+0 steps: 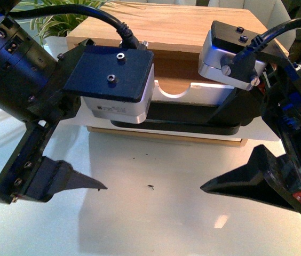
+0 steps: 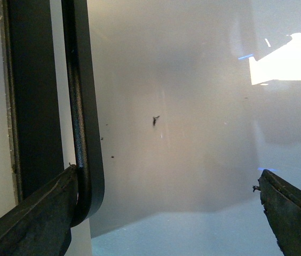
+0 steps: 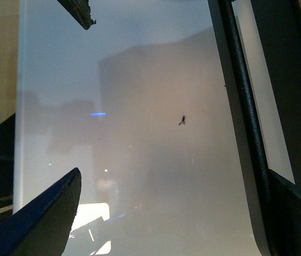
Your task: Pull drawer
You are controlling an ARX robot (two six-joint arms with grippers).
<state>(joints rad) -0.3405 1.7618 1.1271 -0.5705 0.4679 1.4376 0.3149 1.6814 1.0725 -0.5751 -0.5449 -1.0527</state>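
One wide white-fronted drawer [image 1: 210,96] carrying one long black bar handle [image 1: 177,126]; one light wooden cabinet [image 1: 193,26]; two black end effectors, the left end effector [image 2: 166,172] and right end effector [image 3: 174,172]; one glossy white table [image 1: 140,229]; one small dark speck [image 1: 150,186]; one green leafy plant [image 1: 60,21].

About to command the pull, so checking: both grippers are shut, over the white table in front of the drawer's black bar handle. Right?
No, both are open. The left wrist view shows the left gripper with fingertips far apart, the right wrist view the same for the right gripper. Nor are they just in front of the drawer's black bar handle: both are at it, each with one finger behind the bar and the other in front.
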